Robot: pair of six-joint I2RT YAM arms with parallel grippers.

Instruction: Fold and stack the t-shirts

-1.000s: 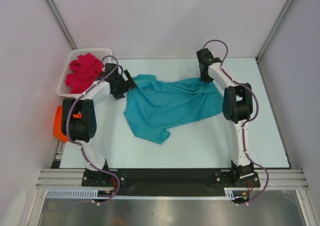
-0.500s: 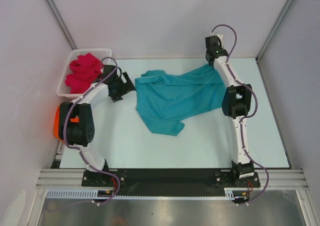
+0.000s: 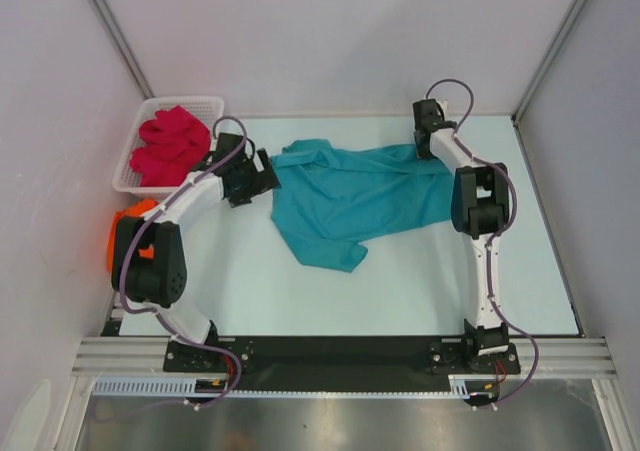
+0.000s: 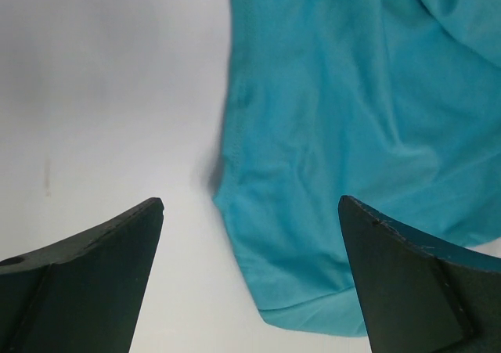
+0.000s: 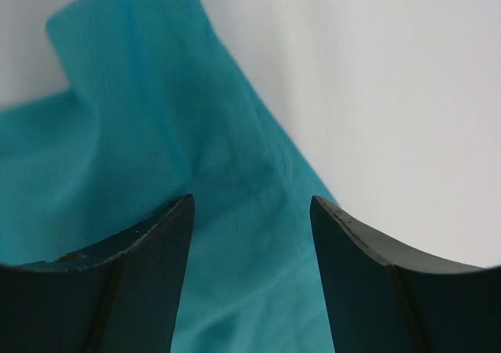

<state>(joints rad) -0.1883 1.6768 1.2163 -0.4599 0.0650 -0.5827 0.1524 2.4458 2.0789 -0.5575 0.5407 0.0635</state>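
Teal-blue t-shirt [image 3: 355, 196] lies rumpled and unfolded on the desk [image 3: 400, 291]. Left gripper [image 4: 250, 203] and right gripper [image 5: 250, 200] hover spread at its ends, holding nothing. Crimson-pink t-shirt [image 3: 170, 143] sits in the basket [image 3: 122, 179], and the orange t-shirt [image 3: 117, 243] lies at the desk's left edge. No folding or stacking is done yet.

Robotics lab test cell was indicated: white panel walls [image 3: 330, 31] were framed by grey aluminium extrusion posts [image 3: 108, 21], white-and-black robot arms [image 3: 487, 271] were bolted to a black base plate [image 3: 340, 349] at a pale matte tabletop [image 3: 400, 291].

The orange t-shirt [image 3: 118, 241] is mostly hidden behind the left arm [image 3: 150, 263], its shape unreadable.
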